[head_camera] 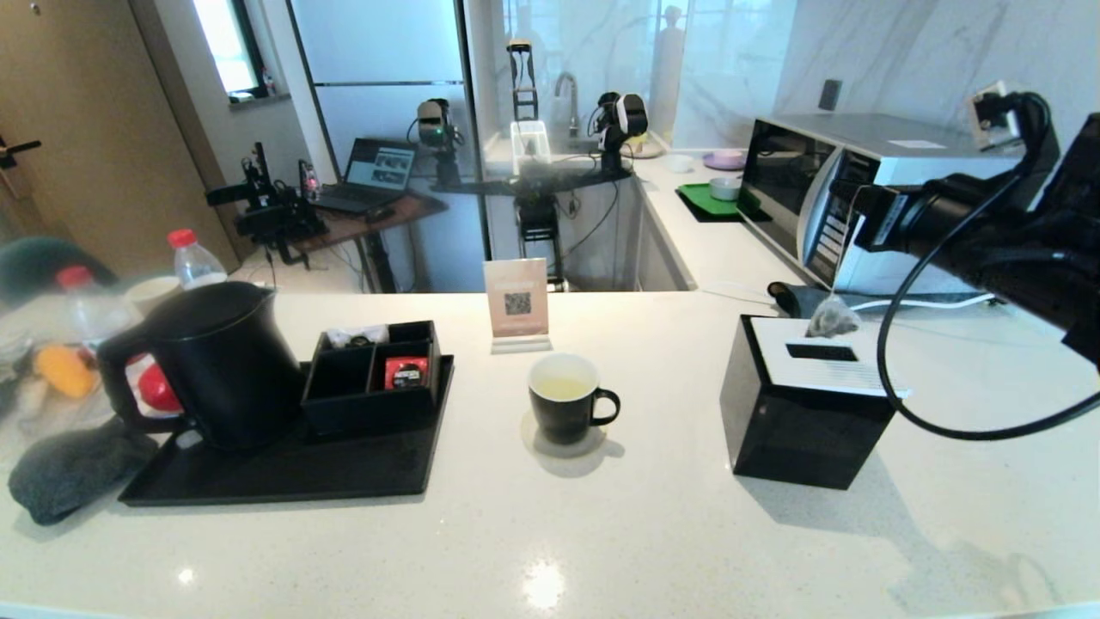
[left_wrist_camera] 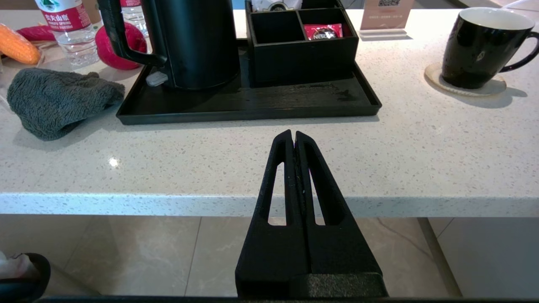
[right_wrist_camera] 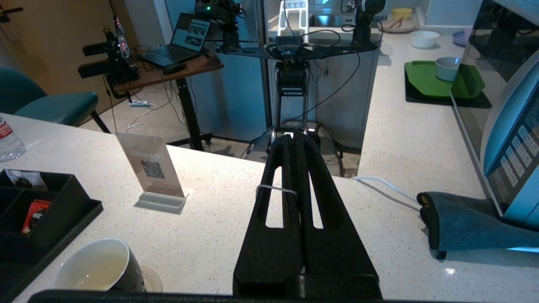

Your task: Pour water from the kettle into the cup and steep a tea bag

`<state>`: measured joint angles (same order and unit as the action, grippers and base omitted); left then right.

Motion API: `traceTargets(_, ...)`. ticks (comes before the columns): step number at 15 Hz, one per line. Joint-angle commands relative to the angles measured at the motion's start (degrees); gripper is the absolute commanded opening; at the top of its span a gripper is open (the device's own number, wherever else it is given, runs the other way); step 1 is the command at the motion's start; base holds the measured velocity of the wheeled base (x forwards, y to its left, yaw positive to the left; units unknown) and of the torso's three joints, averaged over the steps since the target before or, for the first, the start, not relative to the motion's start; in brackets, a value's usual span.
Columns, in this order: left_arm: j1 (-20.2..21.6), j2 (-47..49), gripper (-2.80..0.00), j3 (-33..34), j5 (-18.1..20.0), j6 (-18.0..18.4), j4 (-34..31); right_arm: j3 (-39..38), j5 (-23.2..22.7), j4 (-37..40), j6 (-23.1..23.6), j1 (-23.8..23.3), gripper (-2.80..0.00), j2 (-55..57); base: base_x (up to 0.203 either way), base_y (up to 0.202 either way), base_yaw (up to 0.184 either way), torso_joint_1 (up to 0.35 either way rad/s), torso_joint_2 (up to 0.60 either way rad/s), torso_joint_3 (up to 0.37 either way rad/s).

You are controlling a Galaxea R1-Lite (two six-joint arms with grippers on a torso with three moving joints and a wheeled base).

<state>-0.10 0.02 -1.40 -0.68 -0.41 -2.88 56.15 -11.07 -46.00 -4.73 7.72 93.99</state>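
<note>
The black kettle (head_camera: 215, 361) (left_wrist_camera: 193, 42) stands on a black tray (head_camera: 284, 473) at the left. In the middle of the counter, the black cup (head_camera: 565, 408) (left_wrist_camera: 480, 50) (right_wrist_camera: 101, 269) sits on a coaster with pale liquid inside. My right gripper (head_camera: 851, 215) (right_wrist_camera: 294, 134) is raised at the right, shut on the thin white string (right_wrist_camera: 276, 190). The tea bag (head_camera: 832, 320) dangles from that string just above the black tissue box (head_camera: 808, 413), to the right of the cup. My left gripper (left_wrist_camera: 293, 134) is shut and empty, low at the counter's front edge, before the tray.
A black organizer (head_camera: 374, 378) with a red packet (head_camera: 406, 371) shares the tray. A QR sign (head_camera: 516, 301) stands behind the cup. A microwave (head_camera: 859, 189) and dark cloth (right_wrist_camera: 463, 219) are at the far right. A grey towel (head_camera: 69, 468), water bottles and produce crowd the left.
</note>
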Motion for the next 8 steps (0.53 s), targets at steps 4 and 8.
traceTargets(4, 0.0, 0.0, -2.80, 0.0, 0.0, 0.0, 0.0, -5.3, 0.0, -1.4, 0.1, -1.6, -2.80, -2.1, 0.000, 0.000, 0.000, 0.000, 0.00, 0.000)
traceTargets(8, 0.0, 0.0, -2.80, 0.0, 0.0, 0.0, 0.0, -8.0, 0.0, -1.5, 0.3, -2.8, -2.80, -2.7, 0.000, 0.000, 0.000, 0.000, 0.00, 0.000)
